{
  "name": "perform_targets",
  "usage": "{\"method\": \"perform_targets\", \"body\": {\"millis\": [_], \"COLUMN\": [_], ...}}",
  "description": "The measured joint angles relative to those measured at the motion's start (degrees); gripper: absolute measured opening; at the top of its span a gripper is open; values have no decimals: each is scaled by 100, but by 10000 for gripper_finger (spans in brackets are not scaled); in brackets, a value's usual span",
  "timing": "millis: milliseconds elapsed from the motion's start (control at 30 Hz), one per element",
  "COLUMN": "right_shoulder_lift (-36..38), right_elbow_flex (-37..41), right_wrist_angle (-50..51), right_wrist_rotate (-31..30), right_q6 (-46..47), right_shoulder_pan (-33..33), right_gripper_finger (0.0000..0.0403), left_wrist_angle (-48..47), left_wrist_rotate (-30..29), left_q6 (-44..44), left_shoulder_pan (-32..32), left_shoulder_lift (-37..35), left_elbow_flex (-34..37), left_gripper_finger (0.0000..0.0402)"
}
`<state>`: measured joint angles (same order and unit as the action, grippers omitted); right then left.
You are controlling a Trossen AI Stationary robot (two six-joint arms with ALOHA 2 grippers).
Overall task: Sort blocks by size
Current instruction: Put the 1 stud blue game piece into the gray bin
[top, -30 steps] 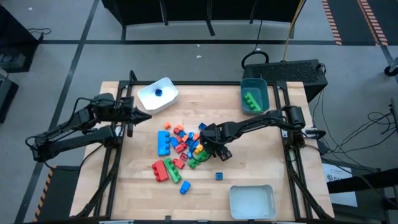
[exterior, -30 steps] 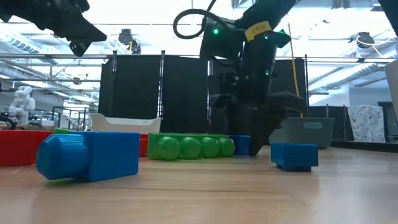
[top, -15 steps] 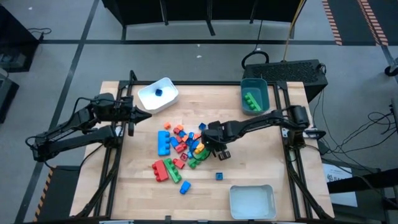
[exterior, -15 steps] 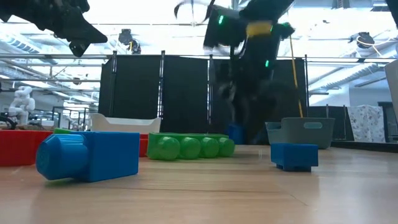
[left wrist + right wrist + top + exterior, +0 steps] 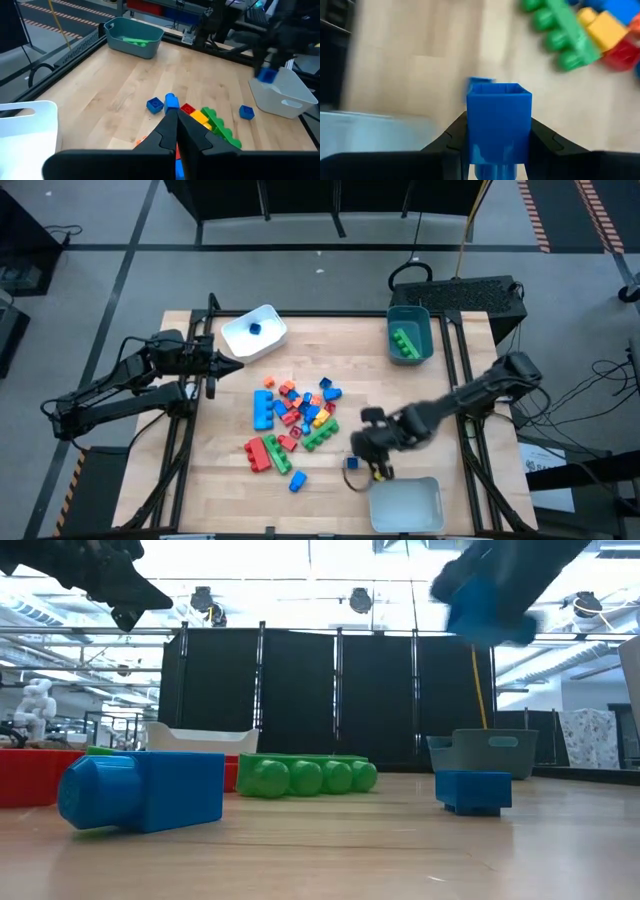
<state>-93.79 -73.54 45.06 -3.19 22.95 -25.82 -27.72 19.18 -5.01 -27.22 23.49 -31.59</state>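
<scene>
My right gripper [image 5: 376, 460] is raised over the table's near right part, close to the white tray [image 5: 405, 505], and is shut on a blue block [image 5: 499, 120]. The low view shows that block [image 5: 486, 612] high in the air. The other blocks lie in a pile [image 5: 295, 415] at the table's middle. One small blue block [image 5: 352, 463] sits alone on the wood beneath the right hand. My left gripper [image 5: 235, 367] hangs shut at the far left, touching nothing. My right gripper pinches the blue block by two opposite side walls [image 5: 472, 131] between its two fingers [image 5: 454, 136]. The fingers slant down from above. The block is lifted well clear of the table, a flat side wall facing the wrist camera.
A teal tray [image 5: 410, 335] with a green block stands at the far right. A white tray [image 5: 253, 332] holding a small blue block is at the far left. A long green bar [image 5: 305, 775] and a big blue block [image 5: 140, 790] lie on the wood.
My right gripper has lifted the blue block out of the pile's right side. It has swung up and toward the table's near right, up to the white tray, rolling its wrist on the way. The pile has stayed where it was.
</scene>
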Motion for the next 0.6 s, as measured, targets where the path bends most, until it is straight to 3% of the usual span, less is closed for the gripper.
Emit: {"method": "perform_targets", "body": {"millis": [333,533,600], "right_shoulder_lift": [-5,-3,-3], "right_elbow_flex": [0,0,0], "right_wrist_angle": [193,431,502], "right_wrist_rotate": [-160,-147,-77], "right_q6": [2985,4483,4814], "right_shoulder_pan": [-1446,-1848,-1870], "right_gripper_finger": [106,106,124], "left_wrist_angle": [-3,-1,-1], "left_wrist_rotate": [-2,-2,-2], "left_q6": [127,128,128], "left_shoulder_pan": [0,0,0], "left_shoulder_lift": [0,0,0], "left_elbow_flex": [-2,-2,-2], "left_gripper_finger": [11,11,11]}}
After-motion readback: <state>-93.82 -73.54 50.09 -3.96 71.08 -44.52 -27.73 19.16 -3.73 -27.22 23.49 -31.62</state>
